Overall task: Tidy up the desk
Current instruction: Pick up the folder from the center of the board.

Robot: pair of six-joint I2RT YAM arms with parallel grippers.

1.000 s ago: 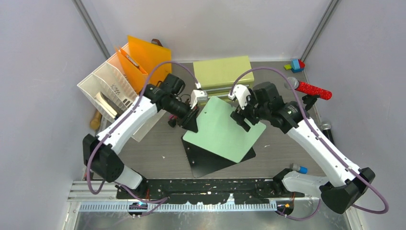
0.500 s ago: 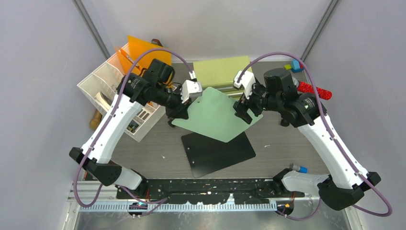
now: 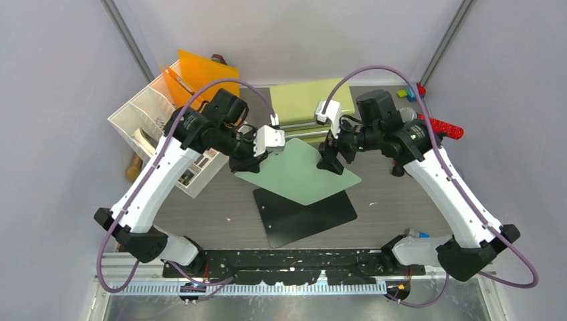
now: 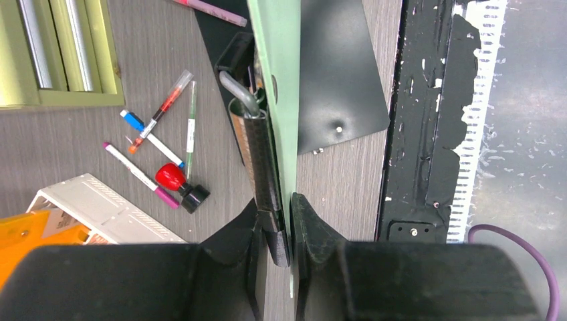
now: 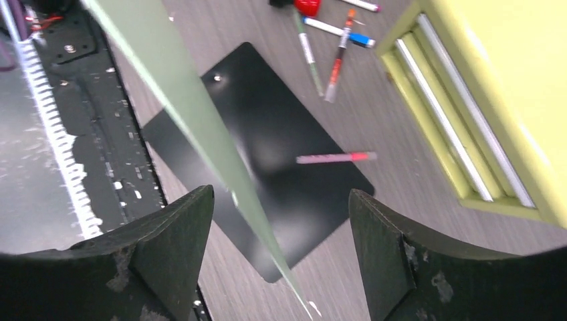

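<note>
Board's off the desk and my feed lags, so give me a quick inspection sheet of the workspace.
Surface: desk, wood-grain, partly covered by a black sheet.
Job's things: green board lifted, tilted above the sheet.
Clutter: loose pens near the drawer cabinet.
Pincers: left pincer shut on the board's edge; right pincer open, straddling another edge.
Cables: purple cables arch over both arms; no snag seen.
Surroundings: white organiser far left, red microphone right.
</note>
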